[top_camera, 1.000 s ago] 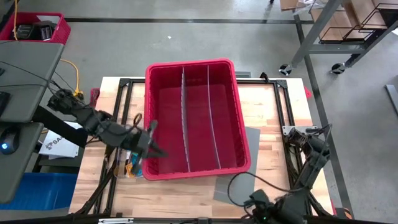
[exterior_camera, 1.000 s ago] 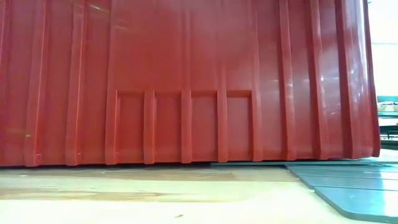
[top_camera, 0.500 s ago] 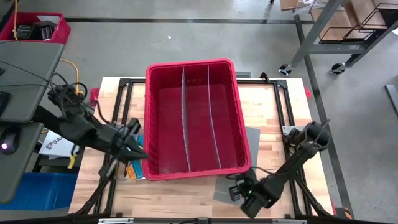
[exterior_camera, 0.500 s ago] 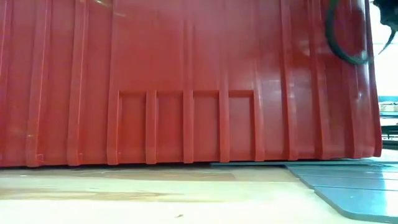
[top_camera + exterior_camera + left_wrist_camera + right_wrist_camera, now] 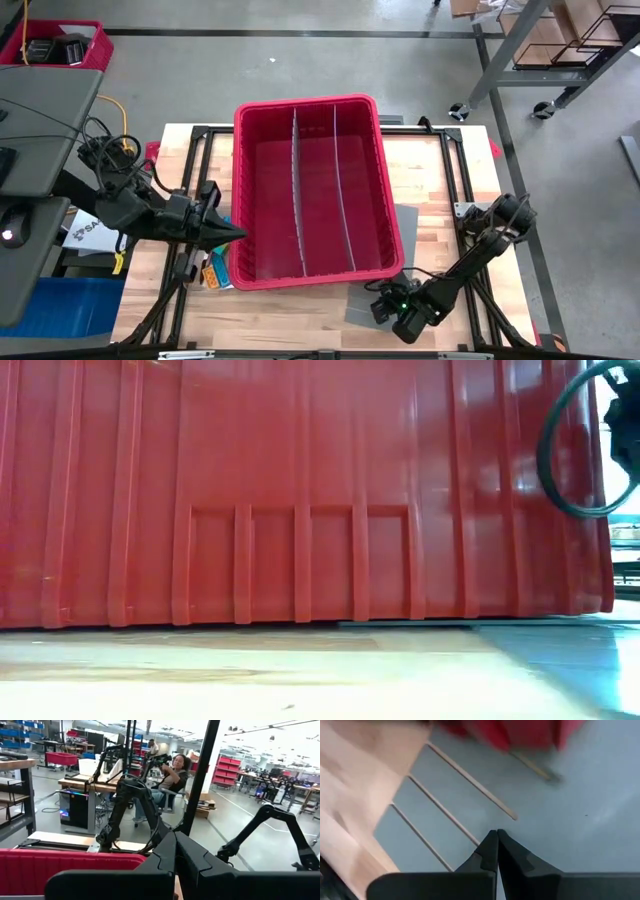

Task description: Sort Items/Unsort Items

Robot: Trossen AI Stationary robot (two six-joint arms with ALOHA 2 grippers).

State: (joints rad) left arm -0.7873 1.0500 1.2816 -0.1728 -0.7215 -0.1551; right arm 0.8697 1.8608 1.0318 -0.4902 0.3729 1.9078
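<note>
Small orange and blue pieces (image 5: 212, 272) lie on the wooden table just left of the red bin's near left corner; the other items do not show. My left gripper (image 5: 236, 232) is shut and empty. It points level toward the bin's left wall, above and a little behind those pieces, and also shows in its wrist view (image 5: 175, 845). My right gripper (image 5: 383, 305) is shut and empty, low over the grey mat (image 5: 570, 795) by the bin's near right corner; it also shows in its wrist view (image 5: 496, 837).
The large red bin (image 5: 310, 190) with two dividers stands mid-table and fills the low view (image 5: 300, 490). A black frame (image 5: 195, 135) runs round the table. A cable loop (image 5: 575, 450) hangs at the right. People sit beyond the table (image 5: 175, 772).
My right gripper has swung from the table's near edge toward the bin, out over the grey mat by the bin's near right corner. My left arm has drawn back a little toward the table's left edge, and its gripper has tipped up to level.
</note>
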